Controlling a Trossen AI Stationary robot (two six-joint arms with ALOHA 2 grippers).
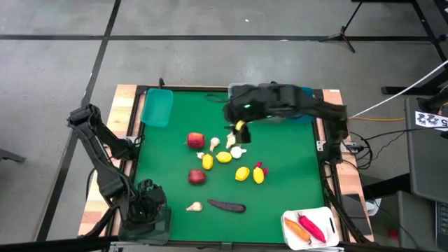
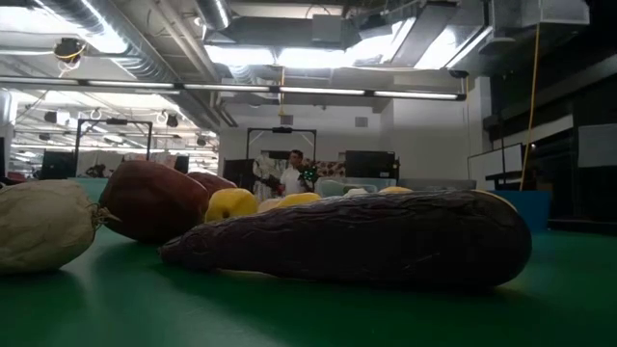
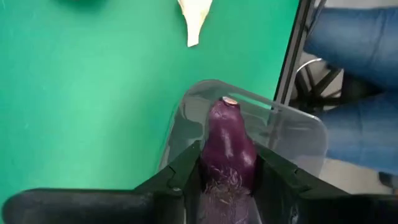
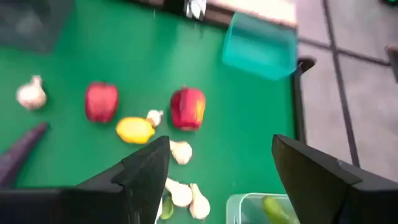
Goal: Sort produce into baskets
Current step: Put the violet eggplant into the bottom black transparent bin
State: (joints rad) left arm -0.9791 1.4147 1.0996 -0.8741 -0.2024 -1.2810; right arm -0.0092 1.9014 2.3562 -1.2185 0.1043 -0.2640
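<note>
While hanging over the green table (image 1: 175, 192) at the left corner along the high view's bottom edge, clamps a held eggplant (image 3: 229, 134) between the fingers of the left gripper (image 3: 227, 155), stem end pointing away from the grip toward a grey translucent basket (image 3: 298, 134) directly beneath. Poises the right gripper (image 4: 221, 155) above the scattered produce near the table's middle, fingers spread wide and grasping nothing. Shows, loose on the green surface, two red apples (image 1: 196, 141) (image 1: 197, 176), several yellow lemons (image 1: 223, 157) clustered between them and the table's right side, pale garlic bulbs (image 1: 234, 148) under the right arm, and a lone garlic bulb (image 1: 194, 206) just beside a loose eggplant (image 1: 227, 206). Places a teal basket (image 1: 157, 107) at the far left corner. Finds an orange carrot (image 1: 295, 229) and a red-pink pepper (image 1: 311, 225) lying side by side in the white basket (image 1: 323, 211) at the bottom right corner. Catches, from the right wrist, a clear basket (image 4: 239, 205) with something green inside.
</note>
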